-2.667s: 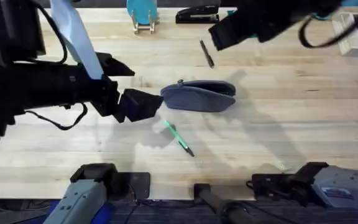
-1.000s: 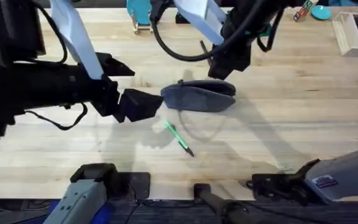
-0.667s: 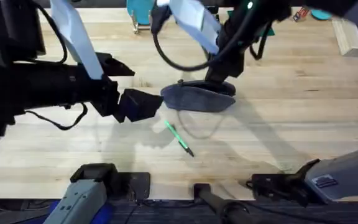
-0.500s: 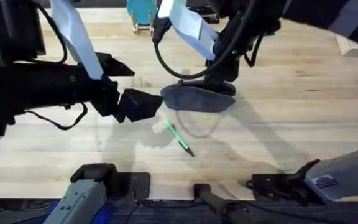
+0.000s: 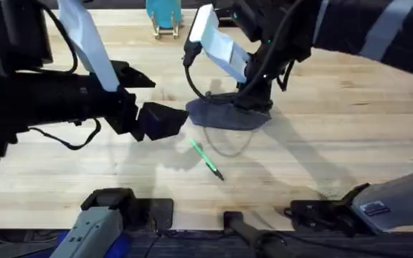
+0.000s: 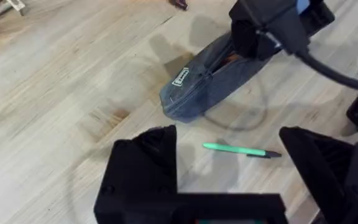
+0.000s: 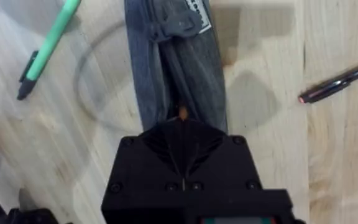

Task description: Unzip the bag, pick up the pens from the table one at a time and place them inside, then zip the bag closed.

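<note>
My right gripper (image 5: 255, 97) is pressed down on the bag (image 5: 224, 115) at the middle of the overhead frame, fingers pinched together at the zipper line, where a spot of orange peeks out. My left gripper (image 5: 165, 120) hangs spread and empty just left of the bag. The green pen (image 5: 206, 159) lies below the bag on the table (image 5: 350, 136); the black pen (image 7: 340, 81) lies on the bag's other side.

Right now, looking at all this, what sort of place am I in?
Probably a robotics lab or test bench: two black robot arms work over a large light wooden tabletop, the right hand down on a blue-grey fabric pencil pouch, a light green pen lying nearby, a black stapler at the far edge.
</note>
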You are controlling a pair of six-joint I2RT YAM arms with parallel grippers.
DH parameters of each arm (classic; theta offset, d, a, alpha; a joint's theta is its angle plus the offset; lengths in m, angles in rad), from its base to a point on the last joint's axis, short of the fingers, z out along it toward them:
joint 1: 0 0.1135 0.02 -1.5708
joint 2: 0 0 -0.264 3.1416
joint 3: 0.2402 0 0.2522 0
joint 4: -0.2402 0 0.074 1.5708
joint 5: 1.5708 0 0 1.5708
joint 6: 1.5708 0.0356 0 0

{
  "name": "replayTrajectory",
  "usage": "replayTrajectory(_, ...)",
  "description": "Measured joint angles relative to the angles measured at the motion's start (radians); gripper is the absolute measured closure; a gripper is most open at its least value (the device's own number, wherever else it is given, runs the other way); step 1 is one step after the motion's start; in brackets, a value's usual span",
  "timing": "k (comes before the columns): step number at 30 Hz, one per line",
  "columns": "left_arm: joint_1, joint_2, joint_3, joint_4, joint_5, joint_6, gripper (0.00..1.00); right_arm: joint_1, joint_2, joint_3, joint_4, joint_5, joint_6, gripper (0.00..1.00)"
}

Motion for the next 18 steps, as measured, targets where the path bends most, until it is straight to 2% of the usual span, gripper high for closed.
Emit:
replayTrajectory(5, 0.000, 0.000, 0.000, 0.000, 0.000, 0.000, 0.004, -0.002, 0.000, -0.053, 0.062, -0.002, 0.000, 0.967)
replayTrajectory(11, 0.000, 0.000, 0.000, 0.000, 0.000, 0.000, 0.004, -0.002, 0.000, -0.060, 0.077, -0.002, 0.000, 0.966)
replayTrajectory(18, 0.000, 0.000, 0.000, 0.000, 0.000, 0.000, 0.005, -0.002, 0.000, -0.061, 0.078, -0.002, 0.004, 0.874)
